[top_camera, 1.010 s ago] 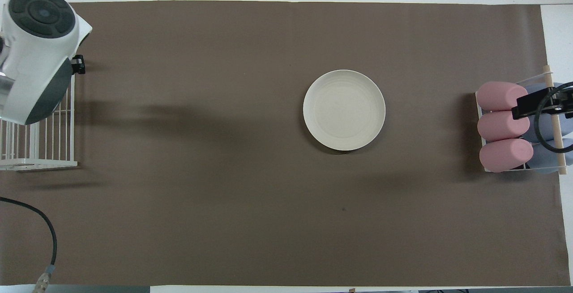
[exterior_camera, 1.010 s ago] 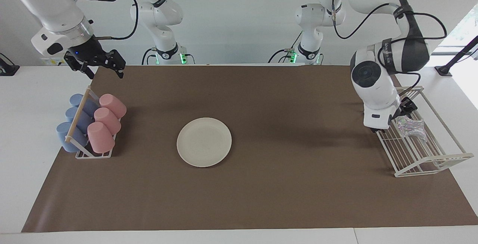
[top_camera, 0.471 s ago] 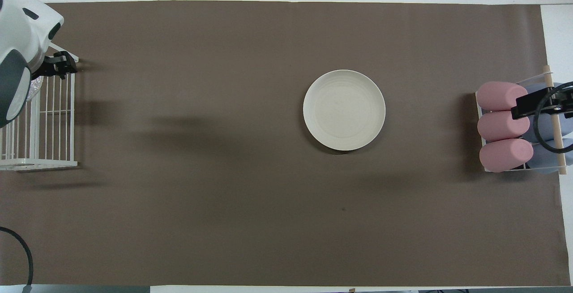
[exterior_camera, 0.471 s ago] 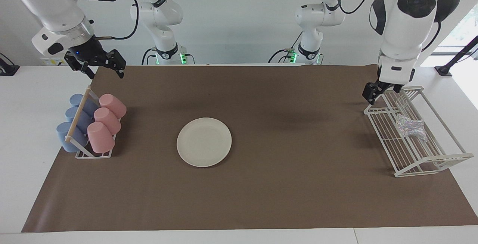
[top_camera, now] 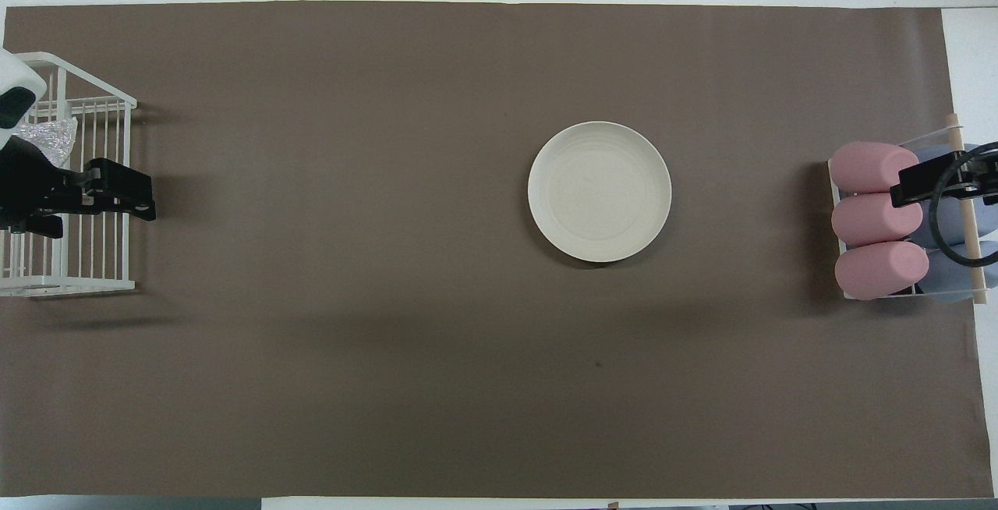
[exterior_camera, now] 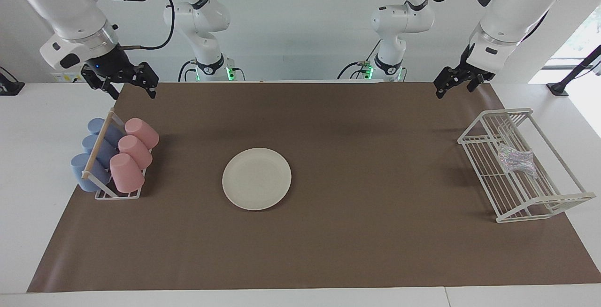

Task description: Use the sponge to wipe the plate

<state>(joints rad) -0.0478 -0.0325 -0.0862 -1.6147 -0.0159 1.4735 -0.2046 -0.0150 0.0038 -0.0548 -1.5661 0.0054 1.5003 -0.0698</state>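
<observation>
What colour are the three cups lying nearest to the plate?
Pink cups; the facing view shows them best, in the rack beside blue ones.

Left hand (exterior_camera: 457, 83) up in the air, fingers spread, empty, over the brown mat (exterior_camera: 375, 232) edge at the robots' end of the tabletop

White wire rack (exterior_camera: 554, 201) below it, well apart; sponge (exterior_camera: 516, 161) lies in the rack, untouched

Right hand (exterior_camera: 127, 86) also raised, fingers apart, empty, over its own mat corner; cup rack with pink cups (exterior_camera: 134, 154) and blue cups (exterior_camera: 91, 154) lies below it

Plate (exterior_camera: 256, 179) flat on the mat between the two hands, far from both
</observation>
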